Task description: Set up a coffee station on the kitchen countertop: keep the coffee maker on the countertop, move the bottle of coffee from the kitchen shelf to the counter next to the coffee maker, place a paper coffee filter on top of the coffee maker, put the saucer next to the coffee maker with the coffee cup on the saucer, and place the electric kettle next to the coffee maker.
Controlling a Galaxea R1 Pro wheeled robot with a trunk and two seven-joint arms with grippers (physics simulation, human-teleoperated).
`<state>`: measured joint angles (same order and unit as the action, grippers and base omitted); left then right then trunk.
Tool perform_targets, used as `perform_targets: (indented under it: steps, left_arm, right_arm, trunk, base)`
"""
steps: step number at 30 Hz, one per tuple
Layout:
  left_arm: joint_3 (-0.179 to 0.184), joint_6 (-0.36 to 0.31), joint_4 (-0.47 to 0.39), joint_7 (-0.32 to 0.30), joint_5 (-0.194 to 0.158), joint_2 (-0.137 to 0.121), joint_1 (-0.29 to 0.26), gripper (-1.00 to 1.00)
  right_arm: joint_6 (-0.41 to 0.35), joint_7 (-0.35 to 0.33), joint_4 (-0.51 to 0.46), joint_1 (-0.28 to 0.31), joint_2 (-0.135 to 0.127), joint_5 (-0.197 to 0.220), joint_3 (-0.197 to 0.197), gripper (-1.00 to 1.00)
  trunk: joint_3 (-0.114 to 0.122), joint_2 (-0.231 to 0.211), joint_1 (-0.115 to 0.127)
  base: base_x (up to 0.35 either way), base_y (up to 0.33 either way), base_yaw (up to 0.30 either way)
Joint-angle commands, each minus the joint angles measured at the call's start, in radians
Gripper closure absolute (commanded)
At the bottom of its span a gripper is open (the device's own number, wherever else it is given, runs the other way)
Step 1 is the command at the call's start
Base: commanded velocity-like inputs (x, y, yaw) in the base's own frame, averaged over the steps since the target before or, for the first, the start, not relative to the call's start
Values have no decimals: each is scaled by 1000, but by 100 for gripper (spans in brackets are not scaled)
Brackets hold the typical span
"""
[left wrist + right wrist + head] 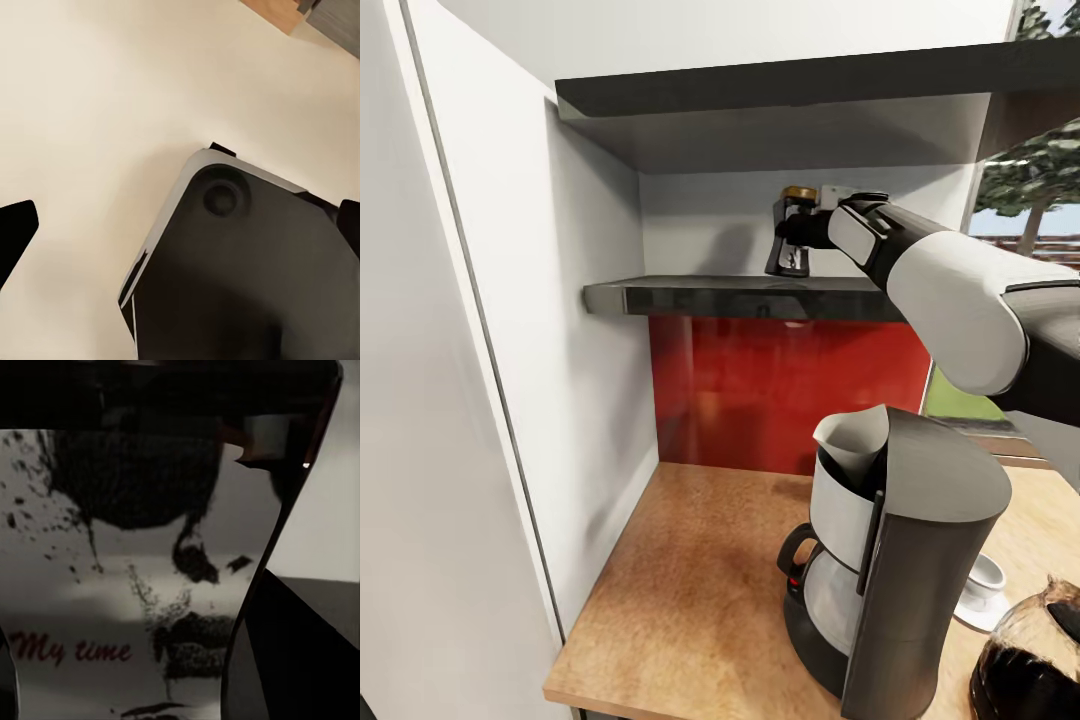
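The bottle of coffee, gold-lidded, stands at the back of the dark kitchen shelf. My right gripper is around it, fingers pressed to its sides. In the right wrist view its label, reading "My time", sits between the fingers. On the wooden countertop stands the coffee maker, with a paper coffee filter on top. The coffee cup rests on the saucer behind it, and the electric kettle is at its right. My left gripper hangs open over the floor.
A tall white cabinet panel walls the left side of the nook. A second dark shelf hangs above the one with the bottle. A red backsplash closes the back. Bare counter lies left of the coffee maker.
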<state>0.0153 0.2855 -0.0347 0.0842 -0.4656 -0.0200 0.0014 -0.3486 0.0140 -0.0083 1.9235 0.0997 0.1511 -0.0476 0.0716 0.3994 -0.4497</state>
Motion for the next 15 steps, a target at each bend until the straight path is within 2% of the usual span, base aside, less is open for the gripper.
perform_targets:
  steps: [1,6,15]
  left_arm:
    - [2,1,-1,3,-1,0,0,-100]
    - [3,1,-1,3,-1,0,0,-100]
    - [5,1,-2,3,0,0,0,-100]
  right_arm:
    - [-4,3,-1,0,8,1,-6,100]
    - [-4,3,-1,0,29,-32,-6,100]
    - [-6,7,-1,0,41,-43,-6,100]
  trunk:
    - [0,1,0]
    - [4,1,0]
    - [18,1,0]
  base:
    - [0,0,0]
    - [0,0,0]
    - [0,0,0]
